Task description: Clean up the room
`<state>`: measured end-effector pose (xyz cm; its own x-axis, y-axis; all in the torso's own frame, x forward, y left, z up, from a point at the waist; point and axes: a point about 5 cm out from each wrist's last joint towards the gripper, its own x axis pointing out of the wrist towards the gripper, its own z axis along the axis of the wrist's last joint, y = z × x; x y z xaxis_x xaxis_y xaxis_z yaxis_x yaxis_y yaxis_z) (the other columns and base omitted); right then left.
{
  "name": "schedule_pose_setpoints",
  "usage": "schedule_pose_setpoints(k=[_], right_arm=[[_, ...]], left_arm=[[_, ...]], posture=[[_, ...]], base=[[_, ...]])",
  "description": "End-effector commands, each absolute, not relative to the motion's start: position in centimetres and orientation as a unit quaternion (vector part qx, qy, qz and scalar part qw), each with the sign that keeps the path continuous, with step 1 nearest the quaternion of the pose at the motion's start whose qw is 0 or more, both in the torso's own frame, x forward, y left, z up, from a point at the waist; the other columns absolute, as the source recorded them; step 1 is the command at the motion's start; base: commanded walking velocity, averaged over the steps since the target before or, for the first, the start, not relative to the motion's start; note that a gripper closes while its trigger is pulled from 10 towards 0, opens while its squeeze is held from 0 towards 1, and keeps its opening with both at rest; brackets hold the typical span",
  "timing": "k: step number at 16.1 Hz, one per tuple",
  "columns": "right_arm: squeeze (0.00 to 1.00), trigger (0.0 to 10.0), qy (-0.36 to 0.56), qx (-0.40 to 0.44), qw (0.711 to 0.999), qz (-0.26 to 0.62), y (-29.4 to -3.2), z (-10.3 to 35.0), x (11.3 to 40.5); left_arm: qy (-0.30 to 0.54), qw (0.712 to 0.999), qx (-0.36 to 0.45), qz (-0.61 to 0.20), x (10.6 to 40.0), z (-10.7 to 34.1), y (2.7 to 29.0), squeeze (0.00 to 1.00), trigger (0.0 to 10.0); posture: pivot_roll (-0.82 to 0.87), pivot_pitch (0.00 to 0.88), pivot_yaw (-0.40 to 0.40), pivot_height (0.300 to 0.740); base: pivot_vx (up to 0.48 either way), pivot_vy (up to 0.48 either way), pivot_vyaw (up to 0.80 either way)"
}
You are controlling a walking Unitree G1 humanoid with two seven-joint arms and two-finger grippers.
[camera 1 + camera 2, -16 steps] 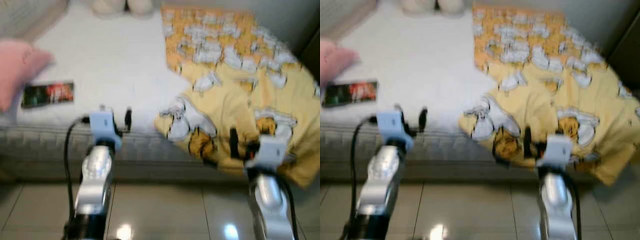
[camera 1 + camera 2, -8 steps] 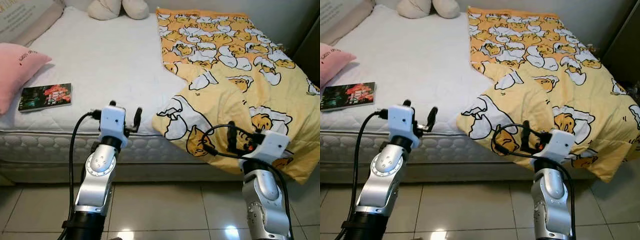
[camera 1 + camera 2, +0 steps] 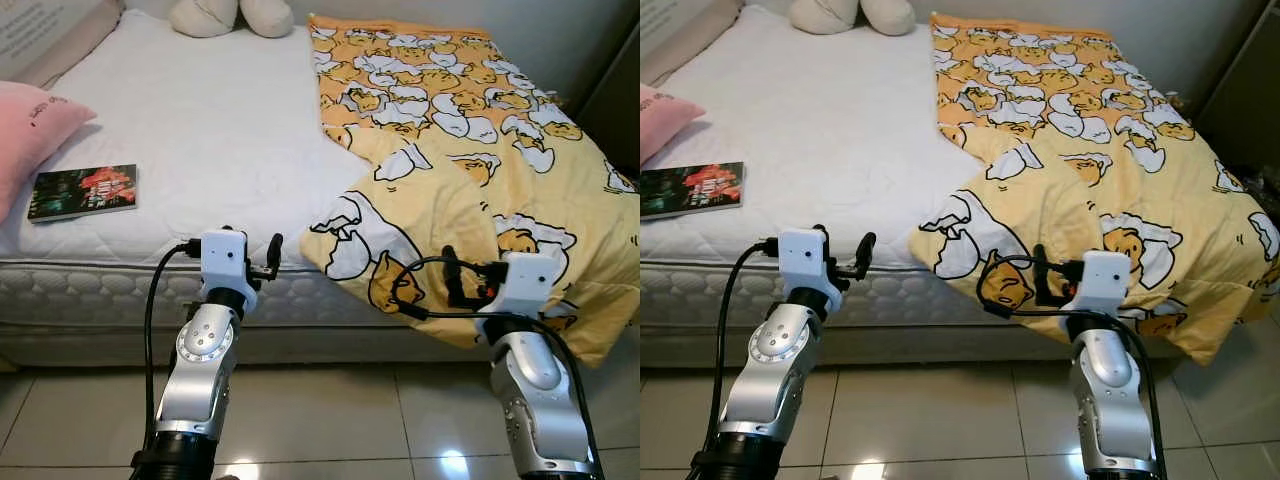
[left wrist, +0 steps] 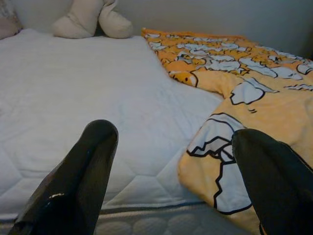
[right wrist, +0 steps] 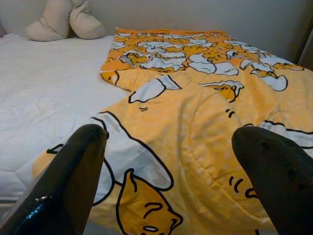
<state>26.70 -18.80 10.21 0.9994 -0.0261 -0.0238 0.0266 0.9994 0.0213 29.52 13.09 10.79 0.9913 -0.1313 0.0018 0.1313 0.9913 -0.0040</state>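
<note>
Standing at the foot side of the bed [image 3: 200, 110], the robot holds both arms raised toward the mattress edge with nothing gripped. Left gripper [image 3: 262, 262] hovers just short of the mattress edge, jaws spread wide and empty, as the left wrist view confirms; right gripper [image 3: 462, 283] is level with the hanging edge of the yellow blanket [image 3: 470, 150], jaws likewise wide apart and empty. The blanket lies rumpled across the robot's right half of the bed, one corner folded over and its lower edge draped off the mattress. A book [image 3: 82, 191] lies near the left edge beside a pink pillow [image 3: 30, 130]; a cream plush toy [image 3: 235, 15] sits at the far end. Assessment: tidying appears unstarted; blanket and book remain to be dealt with.
</note>
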Motion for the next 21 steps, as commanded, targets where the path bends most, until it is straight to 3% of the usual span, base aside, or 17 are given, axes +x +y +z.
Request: schedule_pose_setpoints(k=[1,19,21], right_arm=[[0.0,10.0,0.016,0.005,1.0,-0.01,-18.7,10.2,27.0],[0.0,10.0,0.011,-0.018,1.0,0.011,-19.3,10.2,28.2],[0.0,10.0,0.013,-0.013,1.0,0.015,-19.0,10.1,28.2]], left_arm=[[-0.002,0.997,0.001,-0.079,30.0,11.1,12.5,0.0,10.0],[-0.012,0.997,-0.008,-0.08,31.7,11.4,12.2,0.0,10.0],[0.019,0.998,-0.018,-0.064,32.2,10.7,12.6,0.0,10.0]], posture=[[-0.09,0.0,-0.046,0.74],[-0.08,0.0,-0.052,0.74],[-0.08,0.0,-0.049,0.74]], base=[[0.465,0.0,0.0],[0.478,0.0,0.0],[0.206,0.0,-0.55]])
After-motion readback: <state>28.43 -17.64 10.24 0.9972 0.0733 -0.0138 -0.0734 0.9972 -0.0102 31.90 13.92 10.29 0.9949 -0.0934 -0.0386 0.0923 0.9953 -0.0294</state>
